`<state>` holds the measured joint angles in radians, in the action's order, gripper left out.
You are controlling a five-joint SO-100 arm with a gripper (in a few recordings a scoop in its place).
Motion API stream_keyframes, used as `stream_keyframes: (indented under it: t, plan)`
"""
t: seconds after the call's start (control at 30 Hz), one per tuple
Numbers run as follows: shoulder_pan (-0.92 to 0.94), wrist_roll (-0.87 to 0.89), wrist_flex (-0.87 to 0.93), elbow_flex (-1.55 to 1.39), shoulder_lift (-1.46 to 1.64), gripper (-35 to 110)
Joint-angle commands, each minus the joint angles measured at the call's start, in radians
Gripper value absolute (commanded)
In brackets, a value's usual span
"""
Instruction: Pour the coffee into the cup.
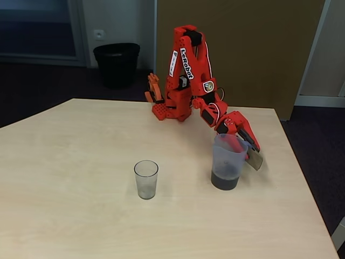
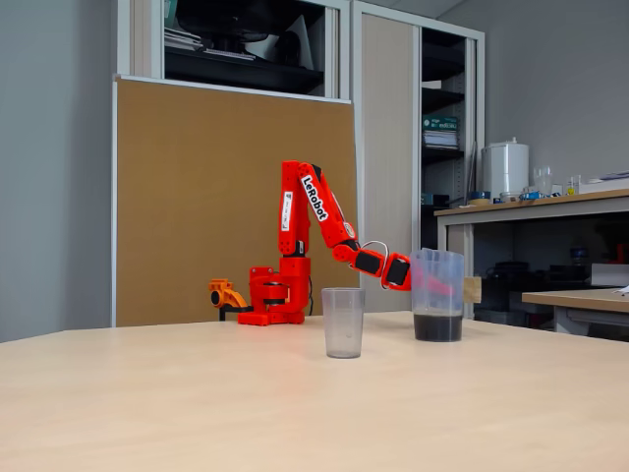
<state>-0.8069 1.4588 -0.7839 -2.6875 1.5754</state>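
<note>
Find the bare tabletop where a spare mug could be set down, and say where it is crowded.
Bare table: left of the cup, and the near strip in front of it. Crowded: the right side, where the hand reaches at the jug holding coffee.

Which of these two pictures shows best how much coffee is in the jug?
The low, side-on fixed view: the coffee shows as a dark band at the bottom of the jug. The higher fixed view shows the coffee more foreshortened, at an angle from above.
</note>
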Motion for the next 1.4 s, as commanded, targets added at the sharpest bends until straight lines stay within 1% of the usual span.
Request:
stream_keyframes:
  t: [0.0,0.3,0.7,1.1,1.37]
  plan:
    - [0.008,-0.018,-0.028,0.037,0.003,18]
    - [0.035,-0.061,-0.103,0.063,-0.077,17]
    - [0.072,-0.092,-0.101,0.1,-0.112,15]
    - [0.086,-0.103,-0.166,0.153,-0.173,15]
    - [0.112,-0.114,-0.158,0.178,-0.184,11]
